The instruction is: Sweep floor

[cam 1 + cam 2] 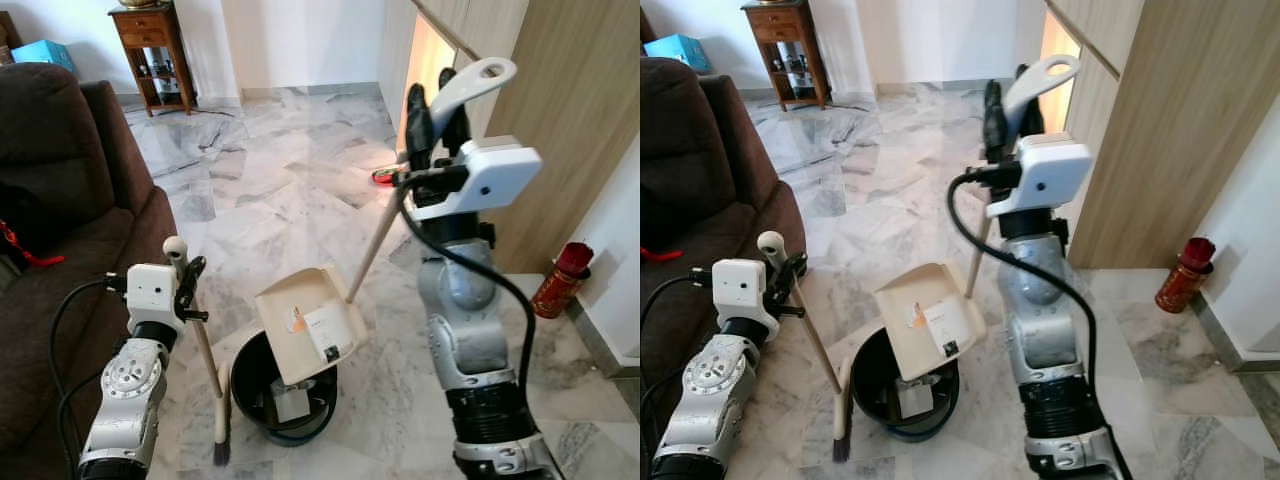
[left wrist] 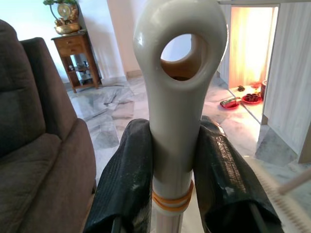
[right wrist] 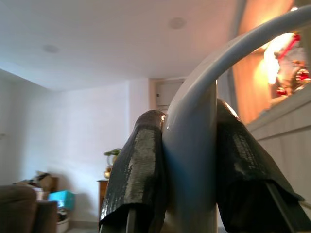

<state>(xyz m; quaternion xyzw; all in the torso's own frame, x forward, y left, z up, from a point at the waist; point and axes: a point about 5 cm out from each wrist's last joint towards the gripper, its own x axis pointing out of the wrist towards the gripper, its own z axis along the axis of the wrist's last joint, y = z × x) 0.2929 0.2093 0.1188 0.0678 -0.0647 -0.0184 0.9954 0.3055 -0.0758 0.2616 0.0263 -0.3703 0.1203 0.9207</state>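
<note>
Emptying step: our right gripper pinches the dustpan over the bin; left gripper, at 9 o'clock, clamps the broom. Next, tilt further.

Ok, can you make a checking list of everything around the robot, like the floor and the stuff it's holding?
Surface: grey-white marble tile floor, no dirt made out.
Job's things: cream plastic dustpan tilted over the round black bin; wooden-handled broom, bristles down.
Clutter: red cylinder by the wall; red tray in the doorway.
Grippers: left gripper shut on the broom; right gripper shut on the dustpan handle.
Cables: black cables on both arms.
Surroundings: brown sofa, wooden side table, wood-panel wall.
</note>
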